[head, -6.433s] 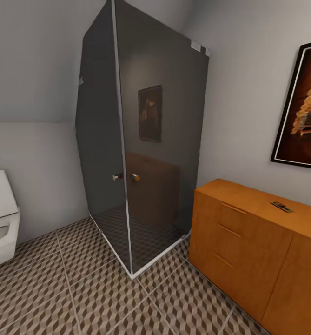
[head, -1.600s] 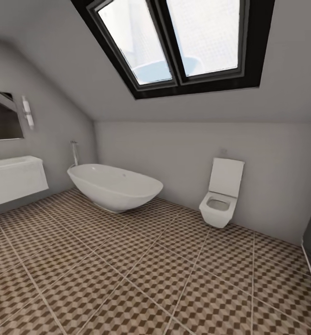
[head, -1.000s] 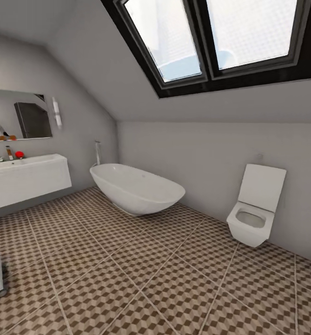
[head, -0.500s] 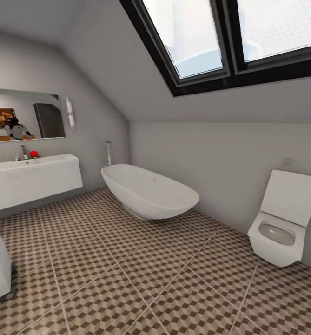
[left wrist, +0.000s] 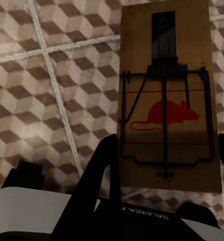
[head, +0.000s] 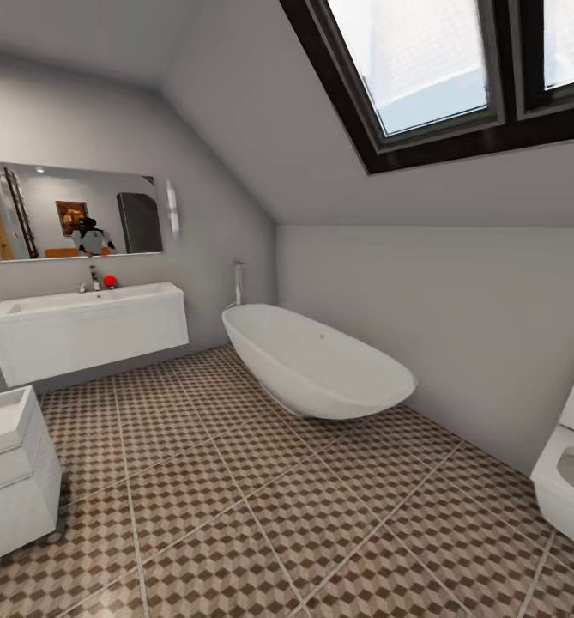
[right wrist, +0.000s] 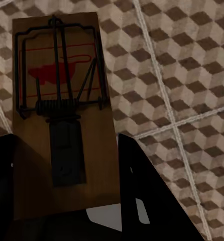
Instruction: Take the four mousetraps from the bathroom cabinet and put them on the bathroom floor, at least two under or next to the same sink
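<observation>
- The white lettering "GALAXEA" is seen upside down on the dark body of the left tool point(left wrist: 164, 150); the letters after it cannot be read. A red mouse silhouette inside a thin red frame is printed on each trap.
- Two mousetraps are counted. One flat brown wooden mousetrap with a dark wire bar and spring point(left wrist: 167, 95) is held between the two black fingers of the left tool, which are closed against its long edges. A second flat brown wooden mousetrap point(right wrist: 64, 115) is clamped in the same way by the right tool point(right wrist: 67, 165).
- Both traps are carried above the bathroom floor of brown, beige and white cube-pattern tiles point(head: 235, 498), not touching it.
- One wide white rectangular bathroom sink with a chrome tap on a wall-hung white unit point(head: 89, 330) is seen at the left wall under one mirror point(head: 72, 210).
- One white oval bathtub point(head: 317, 360), one white toilet point(head: 570, 481) and one low white unit point(head: 12, 472) are counted.
- Against the frame half a second before, the whole head view has swung left: the sink is seen further right and more fully.
</observation>
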You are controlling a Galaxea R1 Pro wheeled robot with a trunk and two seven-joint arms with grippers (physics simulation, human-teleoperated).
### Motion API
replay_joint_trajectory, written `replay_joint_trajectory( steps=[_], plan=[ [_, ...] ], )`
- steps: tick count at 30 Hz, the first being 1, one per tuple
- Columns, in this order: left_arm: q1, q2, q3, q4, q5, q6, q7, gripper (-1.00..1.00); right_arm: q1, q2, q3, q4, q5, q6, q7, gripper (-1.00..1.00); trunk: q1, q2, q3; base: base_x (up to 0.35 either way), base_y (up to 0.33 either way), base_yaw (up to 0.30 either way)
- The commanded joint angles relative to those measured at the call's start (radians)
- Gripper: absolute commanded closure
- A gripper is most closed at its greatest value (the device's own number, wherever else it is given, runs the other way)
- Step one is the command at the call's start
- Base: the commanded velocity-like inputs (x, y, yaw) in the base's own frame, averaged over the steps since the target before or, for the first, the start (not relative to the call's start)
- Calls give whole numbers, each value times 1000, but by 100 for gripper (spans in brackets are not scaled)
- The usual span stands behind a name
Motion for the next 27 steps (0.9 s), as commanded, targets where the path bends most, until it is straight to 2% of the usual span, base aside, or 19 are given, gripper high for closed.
replay_joint_trajectory(
  steps=[1,11,27],
  plan=[
    [0,0,-6,0,11,5,-3,100,-1,0,5,1,1,2,2,100,1,-1,-1,324,0,276],
    [0,0,-6,0,11,4,-3,100,-1,0,5,1,1,2,2,100,1,-1,-1,324,0,265],
    [0,0,-6,0,11,3,-3,100,-1,0,5,1,-1,3,3,100,1,-1,-1,324,0,18]
  ],
)
